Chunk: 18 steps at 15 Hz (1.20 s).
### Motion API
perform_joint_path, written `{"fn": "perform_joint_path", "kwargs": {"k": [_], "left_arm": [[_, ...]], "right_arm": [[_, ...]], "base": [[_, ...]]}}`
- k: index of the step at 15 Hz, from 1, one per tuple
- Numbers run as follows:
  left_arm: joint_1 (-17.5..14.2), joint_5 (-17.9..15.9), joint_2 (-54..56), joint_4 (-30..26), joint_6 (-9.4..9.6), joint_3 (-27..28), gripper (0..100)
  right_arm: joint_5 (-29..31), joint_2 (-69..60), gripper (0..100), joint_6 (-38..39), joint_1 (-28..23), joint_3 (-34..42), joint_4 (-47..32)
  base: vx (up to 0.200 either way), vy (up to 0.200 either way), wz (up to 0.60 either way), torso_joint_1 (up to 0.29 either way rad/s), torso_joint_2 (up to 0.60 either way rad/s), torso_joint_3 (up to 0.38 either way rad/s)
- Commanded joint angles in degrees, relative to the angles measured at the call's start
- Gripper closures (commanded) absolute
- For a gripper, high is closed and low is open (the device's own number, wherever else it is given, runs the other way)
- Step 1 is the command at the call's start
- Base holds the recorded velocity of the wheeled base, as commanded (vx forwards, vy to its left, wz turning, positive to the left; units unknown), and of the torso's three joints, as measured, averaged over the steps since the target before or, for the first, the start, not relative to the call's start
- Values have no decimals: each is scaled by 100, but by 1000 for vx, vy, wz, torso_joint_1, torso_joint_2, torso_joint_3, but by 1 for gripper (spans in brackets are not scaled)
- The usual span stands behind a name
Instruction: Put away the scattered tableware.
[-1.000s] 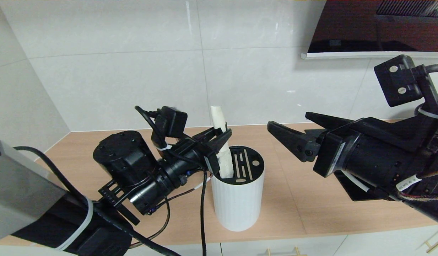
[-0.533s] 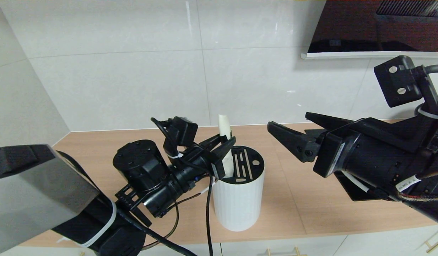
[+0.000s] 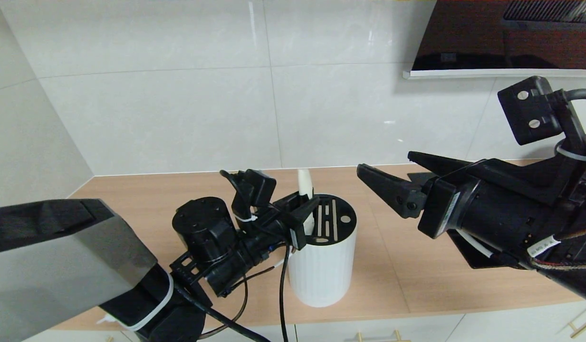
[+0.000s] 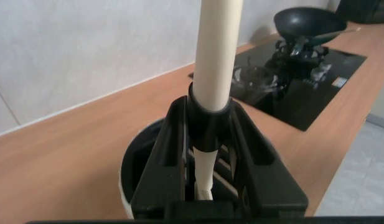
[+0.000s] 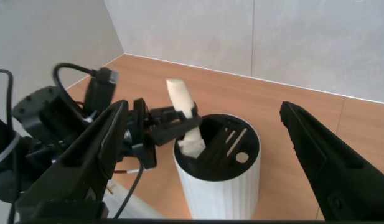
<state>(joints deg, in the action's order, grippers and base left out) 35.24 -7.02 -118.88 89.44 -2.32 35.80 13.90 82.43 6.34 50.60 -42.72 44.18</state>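
A white ribbed utensil holder (image 3: 323, 270) with a black slotted top (image 5: 220, 152) stands on the wooden counter (image 3: 145, 199). My left gripper (image 3: 303, 211) is just above the holder's left rim, shut on a cream-handled utensil (image 3: 305, 183). The cream handle (image 4: 215, 50) stands almost upright, and its lower part goes down into the holder. The same handle (image 5: 182, 102) leans slightly over the slotted top. My right gripper (image 3: 387, 164) hovers to the right of the holder, open, with nothing between its fingers.
A black cooktop (image 4: 307, 81) with a dark pan (image 4: 307, 22) lies on the counter to the right, partly under my right arm (image 3: 468, 251). A dark range hood (image 3: 502, 38) hangs at the upper right. The tiled wall is close behind and the counter's front edge is near.
My left gripper has come down and slightly right with the utensil, which now sits deeper in the holder. The right gripper has stayed nearly still.
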Motion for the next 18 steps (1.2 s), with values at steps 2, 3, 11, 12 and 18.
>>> {"fn": "perform_joint_path", "kwargs": {"k": [2,3,11,12,18], "left_arm": [[9,52,-74,-6,12,6,100],[9,78,-74,-6,12,14,100],[18,245,-56,-15,12,41,0],[18,245,-38,-15,12,41,0],[18,359,120,-23,21,6,0]], "right_arm": [[-1,10,0,-1,2,0,3],[-1,18,0,-1,2,0,3],[8,18,0,-1,2,0,3],[-1,18,0,-1,2,0,3],[8,18,0,-1,2,9,3]], "base": [[0,0,0,0,0,0],[0,0,0,0,0,0],[0,0,0,0,0,0],[0,0,0,0,0,0],[0,0,0,0,0,0]]}}
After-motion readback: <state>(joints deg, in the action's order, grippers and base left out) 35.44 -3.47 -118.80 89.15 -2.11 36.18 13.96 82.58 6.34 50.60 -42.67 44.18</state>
